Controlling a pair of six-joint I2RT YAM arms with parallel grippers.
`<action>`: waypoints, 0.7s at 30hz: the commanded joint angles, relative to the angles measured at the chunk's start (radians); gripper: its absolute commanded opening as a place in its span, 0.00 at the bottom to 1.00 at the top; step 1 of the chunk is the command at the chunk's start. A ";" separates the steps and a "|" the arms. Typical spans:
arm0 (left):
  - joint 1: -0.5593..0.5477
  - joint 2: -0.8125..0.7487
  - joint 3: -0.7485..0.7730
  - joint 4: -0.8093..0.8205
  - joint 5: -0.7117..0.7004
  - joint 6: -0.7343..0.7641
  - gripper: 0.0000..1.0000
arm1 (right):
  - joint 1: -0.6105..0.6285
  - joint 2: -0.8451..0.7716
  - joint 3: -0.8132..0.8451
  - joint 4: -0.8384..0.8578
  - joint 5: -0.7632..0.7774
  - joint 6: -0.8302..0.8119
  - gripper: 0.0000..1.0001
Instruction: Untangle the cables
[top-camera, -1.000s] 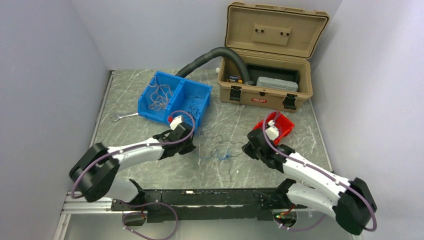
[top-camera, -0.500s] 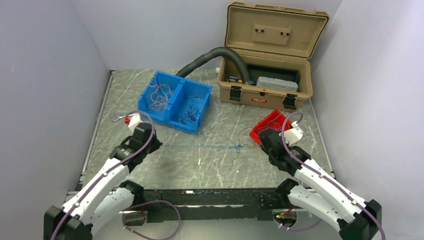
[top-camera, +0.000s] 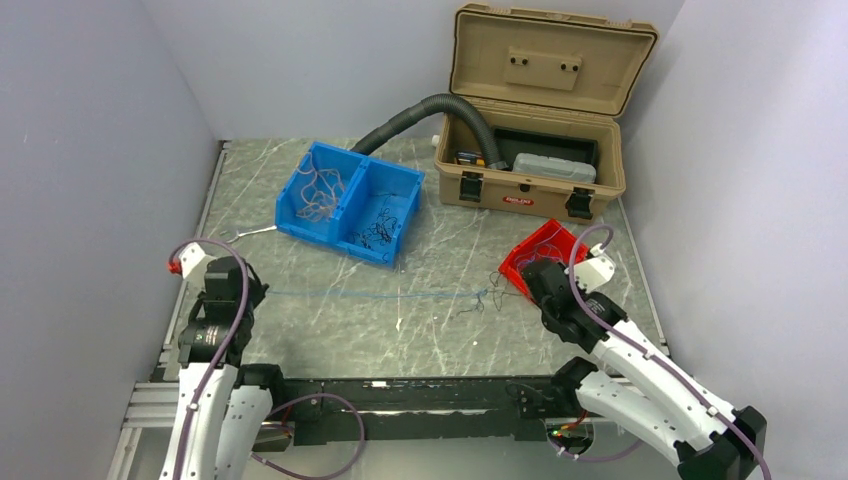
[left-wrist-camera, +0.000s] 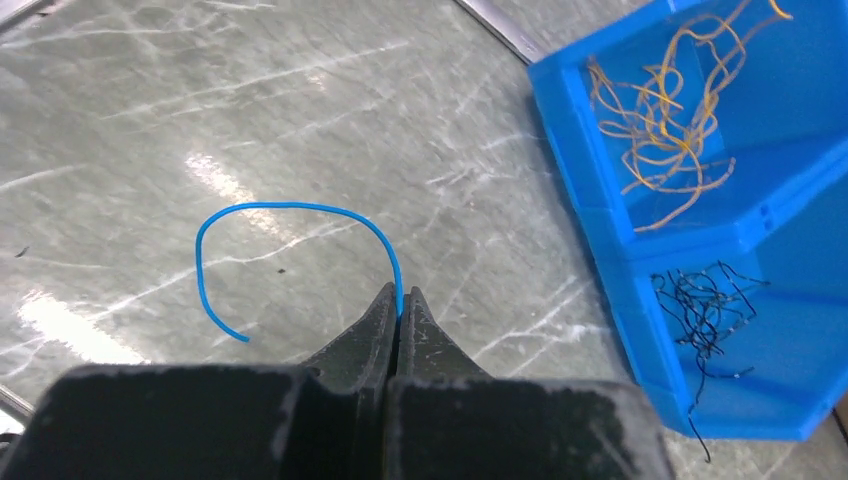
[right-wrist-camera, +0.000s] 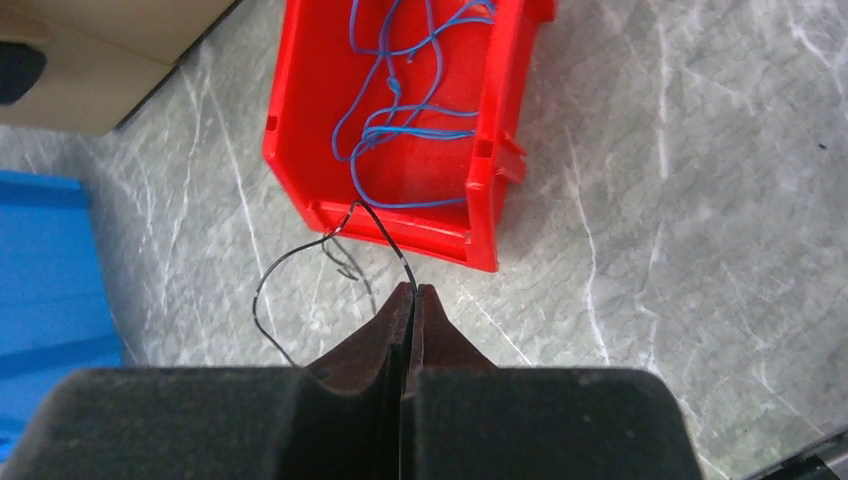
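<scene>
Cables (top-camera: 478, 296): I'm pinching a blue cable (left-wrist-camera: 290, 206) in my closed left hand (left-wrist-camera: 400, 300), black cable (right-wrist-camera: 257, 295) in closed right hand (right-wrist-camera: 413, 292).

A grey marbled counter (top-camera: 330, 335) boxed in by plain pale walls.
The counter's surface is grey with whitish veins, and the left wrist view shows soft patches of reflected light (left-wrist-camera: 215, 175) on it. Smooth, unmarked bluish-white walls rise on the left (top-camera: 90, 150), at the back (top-camera: 320, 60) and on the right (top-camera: 740, 150). A thin metal strip (top-camera: 205, 205) runs along the counter's left edge.
</scene>
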 joint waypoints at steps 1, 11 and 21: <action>0.012 0.006 0.021 0.125 0.189 0.214 0.00 | -0.005 -0.029 -0.004 0.132 -0.062 -0.177 0.00; 0.012 0.071 0.020 0.233 0.561 0.365 0.28 | -0.004 0.028 -0.012 0.326 -0.267 -0.343 0.00; -0.432 0.239 0.039 0.373 0.572 0.371 0.92 | -0.004 0.005 0.045 0.528 -0.525 -0.585 0.00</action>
